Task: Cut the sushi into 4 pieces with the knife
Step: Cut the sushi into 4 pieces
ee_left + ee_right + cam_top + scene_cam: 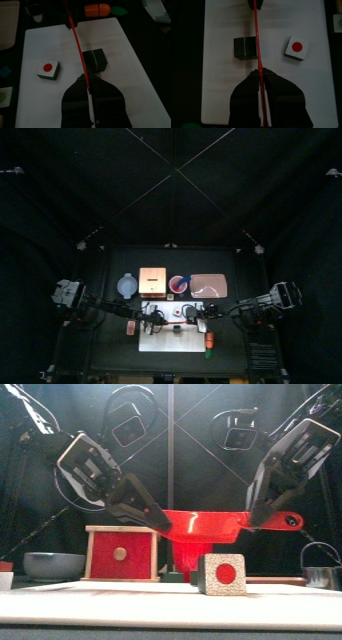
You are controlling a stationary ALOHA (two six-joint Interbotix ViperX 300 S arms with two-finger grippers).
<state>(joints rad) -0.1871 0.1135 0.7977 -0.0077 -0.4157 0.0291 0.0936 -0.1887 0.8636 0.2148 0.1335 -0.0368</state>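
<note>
Behind the left end of the white cutting board (137, 60) sit a blue-grey bowl (51, 565) and, next to it, a pale wooden box (123, 554) with its red drawer front. Neither looks to have any part in this.

Over the board, the left gripper (85, 80) comes down from the left, its jaws pinched tight on one end of the red toy knife (207, 529). The blade hangs broadside over the middle of the board. From the front it looks just clear of the sushi, not into it.

On the board below lies the dark green rest of the sushi roll (97, 59). A seam across it suggests more than one block joined there, though I can't count them. From either wrist, the blade's line runs along one edge of this block. On the other side of that line, apart from the block, lies one cut piece (225, 574), its white face and red middle showing.

The right gripper (260, 75) comes in from the right, likewise clamped flat on the knife's other end. So both arms carry the one blade.

Past the board's right end is what looks like a small metal pail with a wire handle, with an orange toy food (97, 8) off that end too.

I can find only one loose piece, so I'd say one cut is made. Going by four pieces, two more remain, and the blade would need shifting over the block first.
</note>
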